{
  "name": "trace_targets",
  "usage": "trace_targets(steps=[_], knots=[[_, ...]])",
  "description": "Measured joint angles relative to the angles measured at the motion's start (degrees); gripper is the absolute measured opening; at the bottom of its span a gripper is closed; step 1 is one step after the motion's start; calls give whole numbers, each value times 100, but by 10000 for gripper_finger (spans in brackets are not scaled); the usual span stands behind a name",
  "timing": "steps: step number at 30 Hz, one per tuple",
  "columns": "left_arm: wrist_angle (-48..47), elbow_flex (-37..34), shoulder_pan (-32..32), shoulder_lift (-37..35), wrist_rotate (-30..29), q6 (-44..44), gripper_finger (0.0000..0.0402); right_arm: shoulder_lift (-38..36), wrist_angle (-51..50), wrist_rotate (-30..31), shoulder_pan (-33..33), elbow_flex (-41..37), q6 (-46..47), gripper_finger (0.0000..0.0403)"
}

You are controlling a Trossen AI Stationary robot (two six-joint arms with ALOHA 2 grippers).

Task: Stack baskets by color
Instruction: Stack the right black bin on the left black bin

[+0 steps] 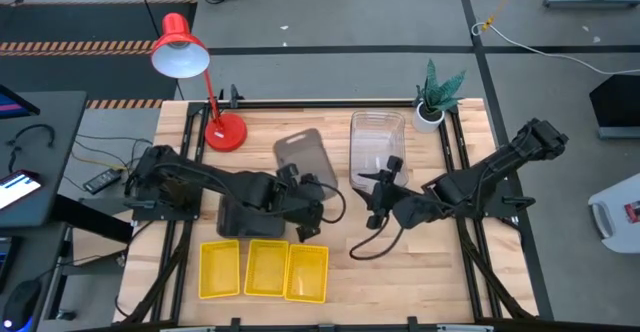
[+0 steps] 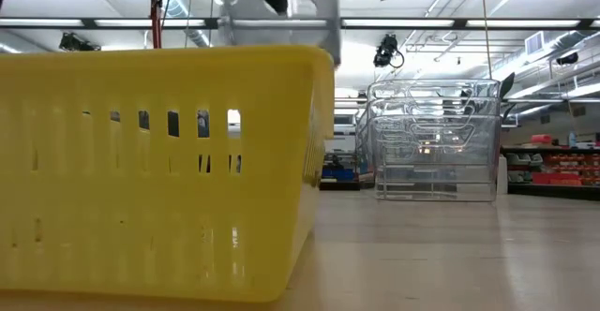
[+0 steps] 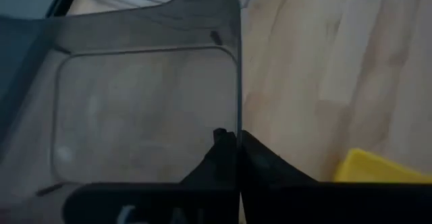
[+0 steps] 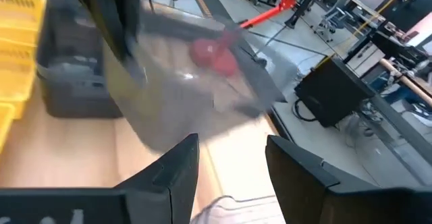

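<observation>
Yellow basket point(image 2: 159, 170) wall fills the low view, closest to us; it belongs to a row of three yellow baskets point(image 1: 264, 269) along the table's point(image 1: 400, 272) near edge. Our left gripper point(image 1: 305, 207) is pinched tight on the thin side rim of a grey basket point(image 3: 148, 109), which we hold raised and tilted, its long axis running away from the jaws toward the lamp point(image 1: 200, 82). Just on the lamp side of the row, under our left arm, sits another grey basket point(image 1: 238, 218), the likely stack base; it is nearer the left arm than the right. Our right gripper point(image 1: 378, 212) hangs with fingers apart, holding nothing, beside the clear baskets point(image 1: 376, 144). We judge the move turns on levelling the held basket over that grey one, with bare table between the arms and yellow rims close by.
</observation>
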Motion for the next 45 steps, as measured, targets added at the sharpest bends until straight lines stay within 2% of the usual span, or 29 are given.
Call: trace_targets(steps=[9, 16, 21, 24, 34, 41, 45], knots=[[-2043, 919, -348, 0, 48, -2694, 7, -17, -112, -376, -444, 0, -623, 177], [-2521, 1101, -701, 0, 200, -4039, 4, -40, -413, -630, -786, 0, -755, 177], [-2599, 1044, -864, 2, 333, -4656, 5, -42, -240, -1230, -1074, -142, -970, 177], [-2640, 1042, -967, 2, 329, -5013, 5, -39, -175, -1374, -1250, -217, -1057, 177], [-2678, 1042, -1324, 53, 330, -5934, 5, -39, -202, -1426, -1570, -317, -1105, 177], [-2874, 1042, -1374, 317, 554, -6118, 5, -48, -198, -1430, -1568, -317, -1147, 177], [-2938, 1035, -1371, 431, 613, -6263, 5, -48, -173, -1626, -1568, -317, -1171, 177]])
